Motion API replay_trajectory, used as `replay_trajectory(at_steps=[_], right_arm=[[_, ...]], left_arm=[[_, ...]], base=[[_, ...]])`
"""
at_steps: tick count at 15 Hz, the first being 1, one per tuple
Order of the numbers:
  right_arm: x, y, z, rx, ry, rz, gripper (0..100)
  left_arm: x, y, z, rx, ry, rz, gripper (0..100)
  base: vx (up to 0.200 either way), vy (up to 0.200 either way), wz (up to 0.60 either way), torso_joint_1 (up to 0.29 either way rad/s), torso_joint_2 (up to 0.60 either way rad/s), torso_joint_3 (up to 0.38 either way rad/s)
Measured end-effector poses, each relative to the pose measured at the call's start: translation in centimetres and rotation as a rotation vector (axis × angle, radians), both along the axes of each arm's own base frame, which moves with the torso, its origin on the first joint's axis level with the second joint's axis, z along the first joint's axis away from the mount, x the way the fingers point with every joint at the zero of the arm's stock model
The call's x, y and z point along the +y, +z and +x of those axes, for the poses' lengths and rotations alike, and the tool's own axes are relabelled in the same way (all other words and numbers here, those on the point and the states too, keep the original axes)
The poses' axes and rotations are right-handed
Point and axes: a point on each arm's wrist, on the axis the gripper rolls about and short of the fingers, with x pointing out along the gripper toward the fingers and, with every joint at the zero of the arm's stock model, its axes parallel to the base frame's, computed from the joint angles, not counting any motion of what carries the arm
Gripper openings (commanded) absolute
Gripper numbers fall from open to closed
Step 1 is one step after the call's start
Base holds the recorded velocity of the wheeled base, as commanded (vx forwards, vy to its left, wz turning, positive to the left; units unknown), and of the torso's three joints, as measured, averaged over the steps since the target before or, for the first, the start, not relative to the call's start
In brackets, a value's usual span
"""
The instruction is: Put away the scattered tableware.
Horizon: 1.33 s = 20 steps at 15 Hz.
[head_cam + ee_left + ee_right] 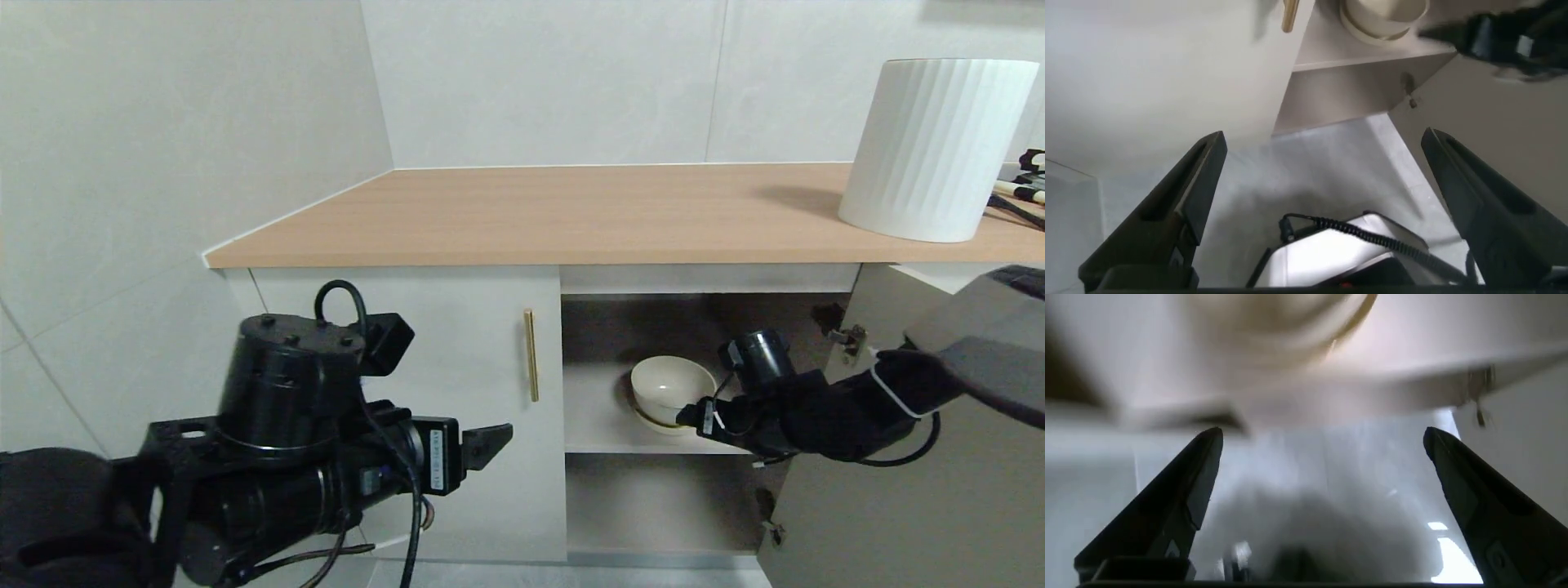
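"What sits on the shelf (1388, 371)?"

"A cream bowl (1282, 318). It looks very close and blurry."

"Where is the right gripper (1321, 437)?"

"Just in front of the shelf's edge. Its two dark fingers (1192, 494) are spread wide and do not touch the bowl."

"What else?"

"A little metal hinge (1480, 392) by the shelf's end, and grey floor (1372, 482) under the shelf."
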Motion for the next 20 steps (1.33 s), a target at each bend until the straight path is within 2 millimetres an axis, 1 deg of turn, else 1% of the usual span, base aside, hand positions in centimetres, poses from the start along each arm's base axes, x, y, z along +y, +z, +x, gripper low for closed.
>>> replay_trajectory(at_steps=[3,5,8,10,12,14,20], right_arm=[[-0.1,4.4,-5.2,-0.03,0.118,-0.005,100],[-0.7,6.8,-8.9,-0.031,0.19,0.009,100],[-2.0,9.4,-14.0,-0.078,0.306,0.033,100],[-2.6,10.2,-16.6,-0.094,0.361,0.033,100],[-3.0,10.7,-17.6,-0.117,0.371,0.041,100],[-3.1,10.9,-18.0,-0.13,0.375,0.045,100],[-3.2,11.0,-18.2,-0.138,0.375,0.045,100]], left_arm=[[2.1,1.2,-2.6,-0.064,-0.02,0.001,100],[3.8,1.4,-4.4,-0.096,-0.021,0.004,100],[6.0,1.7,-5.4,-0.129,0.043,-0.008,100],[6.5,1.8,-5.6,-0.138,0.061,-0.011,100],[6.6,2.0,-5.5,-0.144,0.065,-0.01,100],[6.5,1.9,-5.3,-0.14,0.065,-0.006,100],[6.2,1.8,-4.9,-0.133,0.064,-0.003,100]], base=[[0.0,0.0,0.0,0.0,0.0,0.0],[0.0,0.0,0.0,0.0,0.0,0.0],[0.0,0.0,0.0,0.0,0.0,0.0],[0.0,0.0,0.0,0.0,0.0,0.0],[0.0,0.0,0.0,0.0,0.0,0.0],[0.0,0.0,0.0,0.0,0.0,0.0],[-0.2,0.0,0.0,0.006,0.0,0.002]])
